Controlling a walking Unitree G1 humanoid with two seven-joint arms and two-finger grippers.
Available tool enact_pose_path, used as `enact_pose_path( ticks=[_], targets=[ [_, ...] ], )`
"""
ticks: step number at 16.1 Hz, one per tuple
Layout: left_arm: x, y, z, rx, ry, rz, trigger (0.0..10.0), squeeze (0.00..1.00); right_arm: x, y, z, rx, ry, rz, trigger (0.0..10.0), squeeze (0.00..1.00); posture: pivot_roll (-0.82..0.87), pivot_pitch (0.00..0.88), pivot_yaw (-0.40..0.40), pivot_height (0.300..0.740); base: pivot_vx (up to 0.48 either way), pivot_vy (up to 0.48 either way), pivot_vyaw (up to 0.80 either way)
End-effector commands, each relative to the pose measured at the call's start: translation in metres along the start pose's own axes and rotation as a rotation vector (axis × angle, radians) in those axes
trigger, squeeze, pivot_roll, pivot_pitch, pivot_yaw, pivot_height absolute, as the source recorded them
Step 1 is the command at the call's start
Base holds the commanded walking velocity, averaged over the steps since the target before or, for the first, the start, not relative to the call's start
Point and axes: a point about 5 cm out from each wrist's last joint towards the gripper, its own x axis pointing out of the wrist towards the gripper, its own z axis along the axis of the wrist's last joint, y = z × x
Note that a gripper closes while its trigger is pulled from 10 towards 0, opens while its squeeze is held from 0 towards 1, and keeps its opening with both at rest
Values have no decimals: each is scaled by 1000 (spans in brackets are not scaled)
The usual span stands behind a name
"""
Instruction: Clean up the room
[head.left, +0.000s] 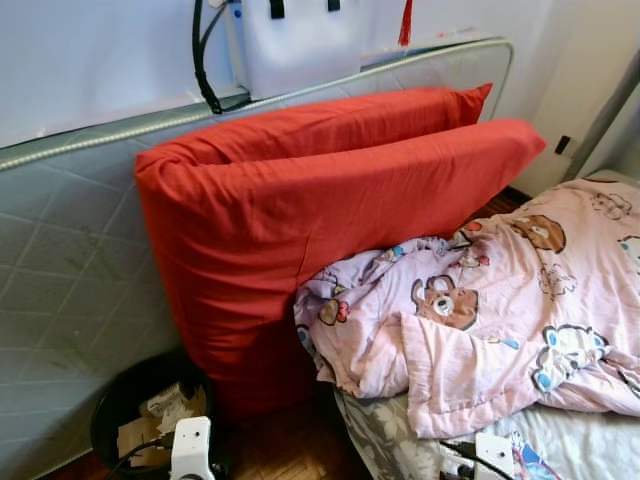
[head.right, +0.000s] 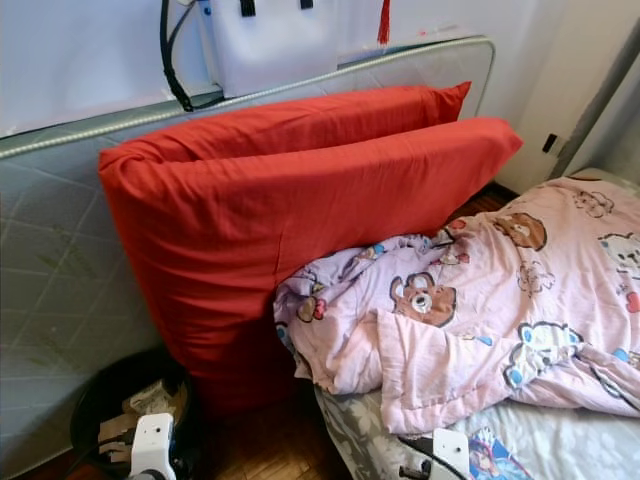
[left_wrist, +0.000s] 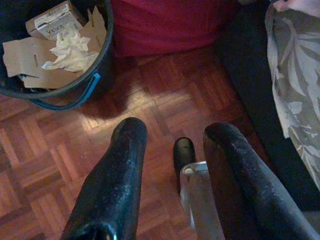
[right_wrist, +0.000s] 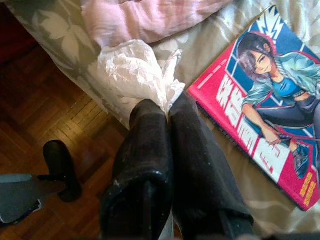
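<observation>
Floor (left_wrist: 165, 100): dark red-brown wooden parquet, small blocks in a woven pattern, a little shiny.
Bed (right_wrist: 55, 30): it has a grey sheet with pale leaf and flower print; its edge hangs a little over the bed's dark side.
Blanket (head.left: 500, 300): pink, soft and crumpled, printed with cartoon bears; it lies in a heap on the bed.
Cushion (head.left: 300, 200): one big red one, folded double, of smooth cloth; it stands on edge on the floor, leaning against the mattress, just beside the bed.
Mattress (head.left: 60, 250): grey and quilted, it stands upright along the white wall.
Bag (head.left: 295, 40): white, with black straps; it shows above the mattress.
Bin (left_wrist: 65, 75): round and black with a blue handle, on the floor near the red cushion; inside are pieces of brown cardboard, a small box and crumpled white paper.
Book (right_wrist: 265, 105): flat, with a glossy red and blue cover showing a drawn figure; it lies on the sheet near the bed edge.
Tissue (right_wrist: 135, 75): white, thin and wrinkled, in a loose ball; it is at the bed edge, beside the book and just below the blanket.
Right gripper (right_wrist: 168, 112): above the bed edge; its black fingers are pressed together and pinch the tissue.
Left gripper (left_wrist: 172, 135): above the bare floor, near the bin; its fingers are spread apart and hold nothing.
</observation>
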Motion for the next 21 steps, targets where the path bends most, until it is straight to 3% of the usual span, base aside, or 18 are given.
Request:
enact_pose_path(
  ticks=[1, 21],
  targets=[
    [-1, 2, -5, 6, 22, 1, 10000, 0, -1, 0, -3, -1, 10, 1, 10000, 0, -72, 0, 39, 740, 0, 262, 0],
    [-3, 4, -9, 13, 34, 0, 10000, 0, 0, 5, 0, 27, 3, 27, 10000, 0, -72, 0, 47, 740, 0, 268, 0]
  ],
)
